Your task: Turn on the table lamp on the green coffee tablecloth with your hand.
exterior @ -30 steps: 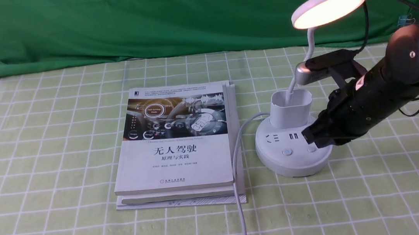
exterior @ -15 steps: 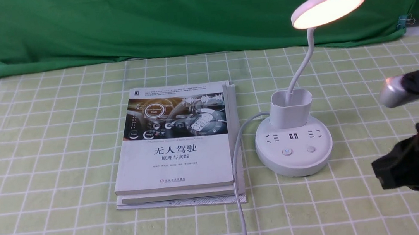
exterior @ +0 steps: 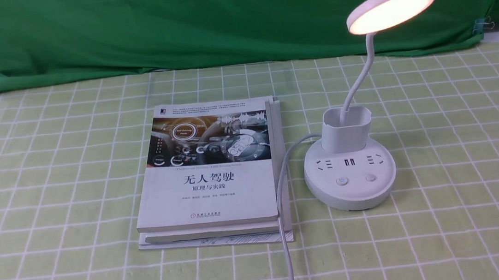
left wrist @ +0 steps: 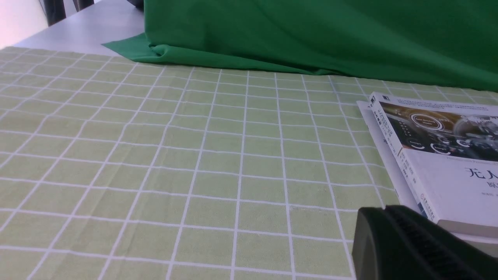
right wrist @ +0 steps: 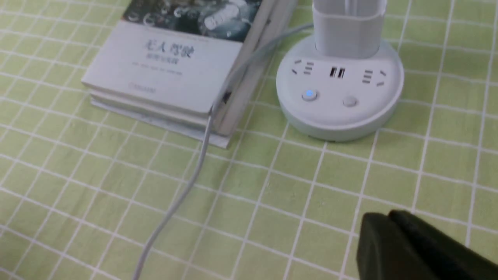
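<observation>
The right gripper [right wrist: 389, 217], fingers pressed together, is high over the green coffee tablecloth [exterior: 449, 230] and well apart from the table lamp [exterior: 350, 180], with only bare cloth between them. The lamp's round base stands on the cloth ahead and to the gripper's left. Beyond the base a white cord [exterior: 283, 229] runs beside a stack of books [exterior: 211, 195]. Farthest off hangs a dark green backdrop [exterior: 218, 18]. The left gripper [left wrist: 385, 212], also closed, is to the left of the books. The lamp's disc head [exterior: 391, 7] glows warm. One base button [right wrist: 309, 94] shines blue, its neighbour [right wrist: 349, 102] unlit.
</observation>
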